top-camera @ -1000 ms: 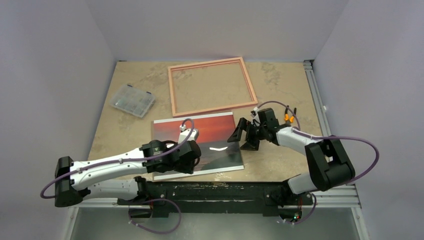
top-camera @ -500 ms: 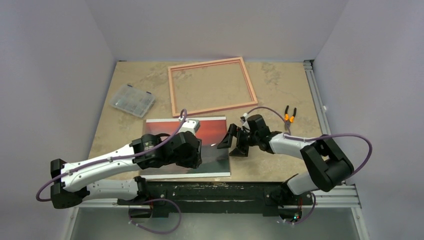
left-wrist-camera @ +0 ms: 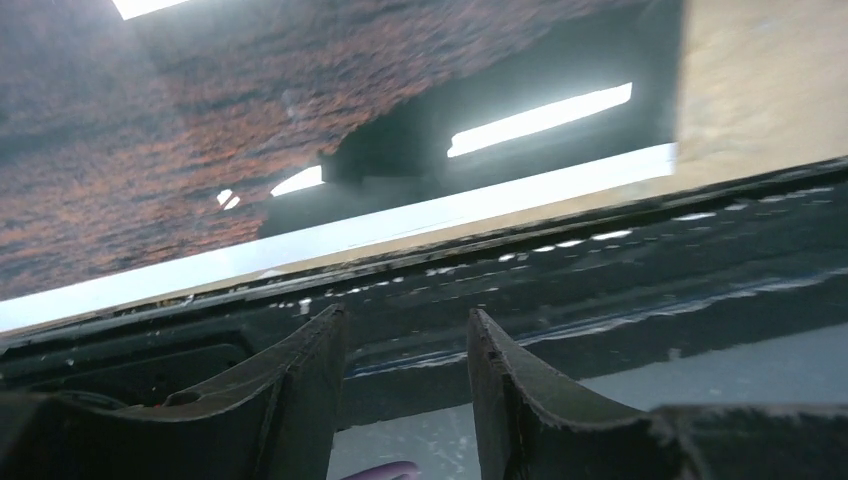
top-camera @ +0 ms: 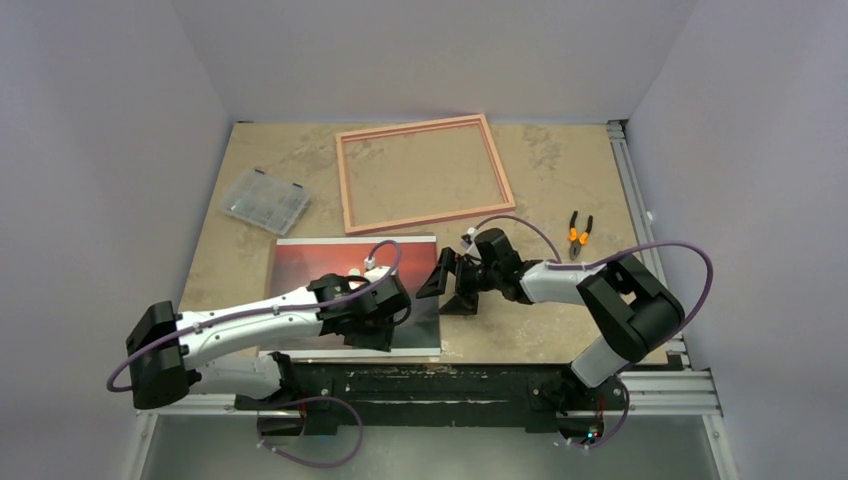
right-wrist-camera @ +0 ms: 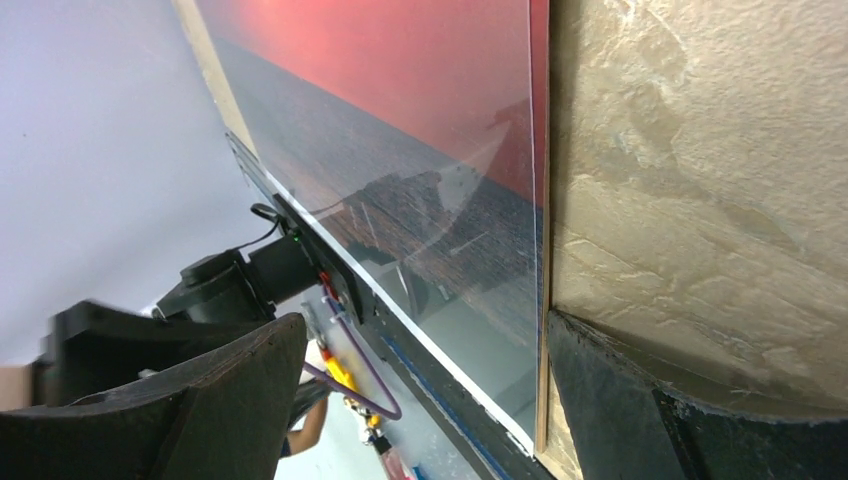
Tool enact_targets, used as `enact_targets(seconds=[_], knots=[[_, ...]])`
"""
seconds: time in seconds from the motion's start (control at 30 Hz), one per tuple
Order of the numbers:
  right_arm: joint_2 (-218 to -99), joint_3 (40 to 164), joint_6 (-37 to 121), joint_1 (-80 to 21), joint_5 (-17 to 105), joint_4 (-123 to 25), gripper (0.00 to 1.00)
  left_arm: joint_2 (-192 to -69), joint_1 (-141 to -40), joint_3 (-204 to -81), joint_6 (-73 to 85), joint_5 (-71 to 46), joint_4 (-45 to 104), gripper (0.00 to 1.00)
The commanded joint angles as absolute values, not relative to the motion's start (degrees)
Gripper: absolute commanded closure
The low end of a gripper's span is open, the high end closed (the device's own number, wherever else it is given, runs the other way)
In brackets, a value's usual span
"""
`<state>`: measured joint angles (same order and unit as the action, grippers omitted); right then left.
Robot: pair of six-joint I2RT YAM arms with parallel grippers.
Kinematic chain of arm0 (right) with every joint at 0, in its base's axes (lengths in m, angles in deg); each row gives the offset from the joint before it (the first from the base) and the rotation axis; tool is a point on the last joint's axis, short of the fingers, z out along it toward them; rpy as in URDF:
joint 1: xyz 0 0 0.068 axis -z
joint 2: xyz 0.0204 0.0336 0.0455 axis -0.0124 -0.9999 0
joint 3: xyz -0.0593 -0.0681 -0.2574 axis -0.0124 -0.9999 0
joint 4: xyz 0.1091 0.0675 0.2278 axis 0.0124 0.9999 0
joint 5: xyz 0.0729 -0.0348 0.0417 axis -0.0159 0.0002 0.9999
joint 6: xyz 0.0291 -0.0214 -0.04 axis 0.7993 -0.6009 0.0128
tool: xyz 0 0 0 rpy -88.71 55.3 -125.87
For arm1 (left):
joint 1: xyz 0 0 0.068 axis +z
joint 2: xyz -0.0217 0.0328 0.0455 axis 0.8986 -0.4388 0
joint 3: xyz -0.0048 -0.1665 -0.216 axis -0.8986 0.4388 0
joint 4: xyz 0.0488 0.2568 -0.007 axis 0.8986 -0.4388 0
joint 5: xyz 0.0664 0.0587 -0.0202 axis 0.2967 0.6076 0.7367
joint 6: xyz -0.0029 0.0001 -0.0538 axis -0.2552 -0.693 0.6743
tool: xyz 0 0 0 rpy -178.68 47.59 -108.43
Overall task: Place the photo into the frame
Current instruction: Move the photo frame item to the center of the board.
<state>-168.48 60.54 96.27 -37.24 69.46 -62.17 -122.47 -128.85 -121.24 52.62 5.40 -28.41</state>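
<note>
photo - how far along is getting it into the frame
Nothing done yet: the frame lies empty at the far side, the photo face up near the front edge. In hand: right fingers open at its right edge, left fingers open over its near edge. Left: grip it, carry it, seat it.

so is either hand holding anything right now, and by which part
Nothing is held. The left hand is open by the near edge of the glossy red-orange sunset photo; the right hand stands wide open at its right edge.
</note>
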Motion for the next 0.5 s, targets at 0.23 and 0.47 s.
enact_targets(seconds=[0.23, 0.47], knots=[[-172.94, 60.63, 92.37, -38.24, 61.60, -53.25, 0.08, -130.40, -128.57, -111.41, 56.66, 2.40, -21.08, 0.69], [-172.67, 62.22, 91.29, -38.19, 61.35, -51.18, 0.08, -135.45, -128.48, -112.05, 58.33, 5.35, -20.77, 0.72]])
